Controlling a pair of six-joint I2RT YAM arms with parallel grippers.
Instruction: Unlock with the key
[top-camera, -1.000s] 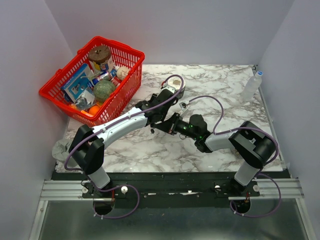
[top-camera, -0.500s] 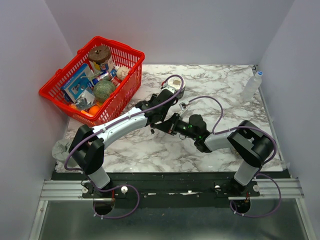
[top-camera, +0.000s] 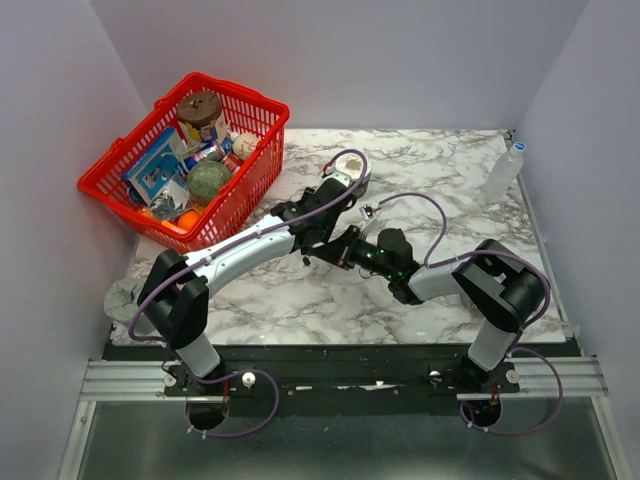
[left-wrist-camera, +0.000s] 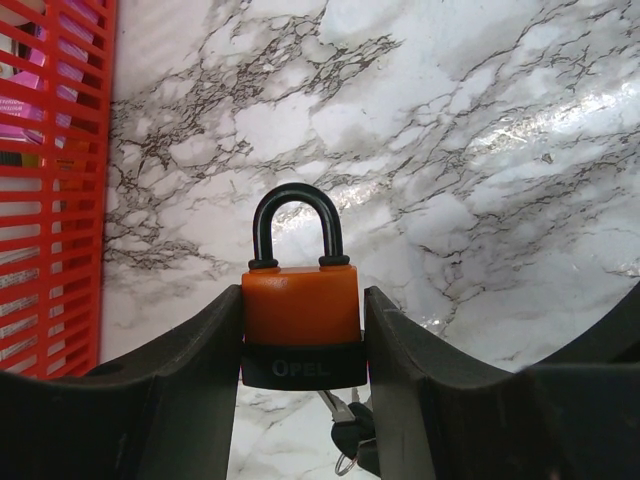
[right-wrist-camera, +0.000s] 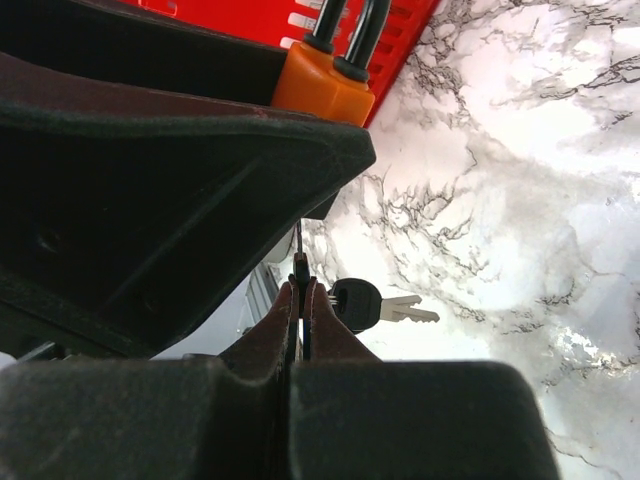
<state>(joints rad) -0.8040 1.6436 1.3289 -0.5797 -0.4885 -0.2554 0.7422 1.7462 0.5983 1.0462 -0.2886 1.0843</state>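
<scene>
Just under the orange-and-black padlock, clamped by its body between the half-spread fingers of the left gripper: the key, pinched edge-on in the tightly closed right gripper, blade aimed up at the lock's base, second key dangling beside. Looks light, stiff, thin and slick; apt to twist or slip if squeezed on bare metal. Best held flat across the black head. Seems small enough to bend under a hard turn

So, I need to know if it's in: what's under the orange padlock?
Under the padlock, silvery blades and a black head show. The right gripper, shut, pinches the key edge-on; a spare hangs beside it. The keyhole is hidden behind the left gripper.
</scene>
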